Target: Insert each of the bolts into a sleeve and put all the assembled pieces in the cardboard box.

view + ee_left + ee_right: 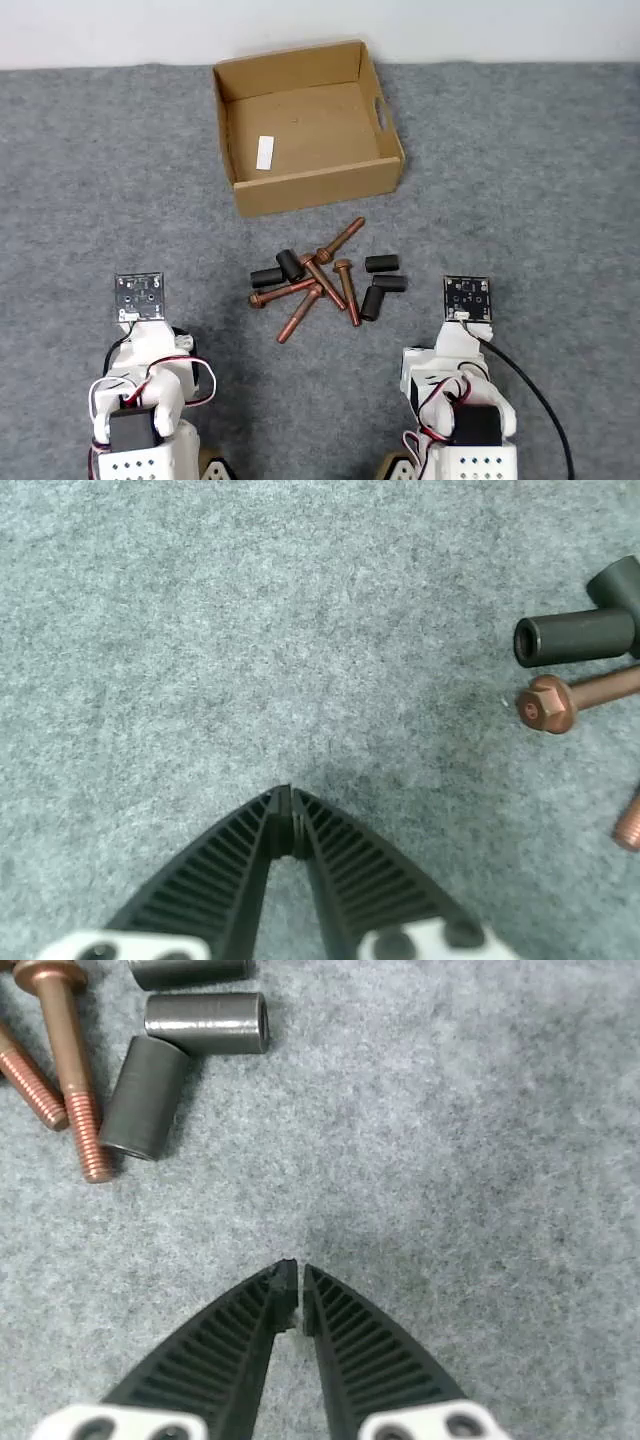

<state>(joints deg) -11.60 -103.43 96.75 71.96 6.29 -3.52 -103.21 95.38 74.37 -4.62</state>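
On the grey carpet point(520, 180) before the cardboard box point(315, 186), copper bolts point(346, 290) and black sleeves point(372, 302) lie unjoined, nothing boxed; our left gripper point(289, 818) and right gripper point(297, 1295) rest pressed together, empty

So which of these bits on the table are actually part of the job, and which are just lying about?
Part of the job: the copper bolts, the black sleeves, the cardboard box.
Just there: the white slip on the box's floor, the grey mat underneath.
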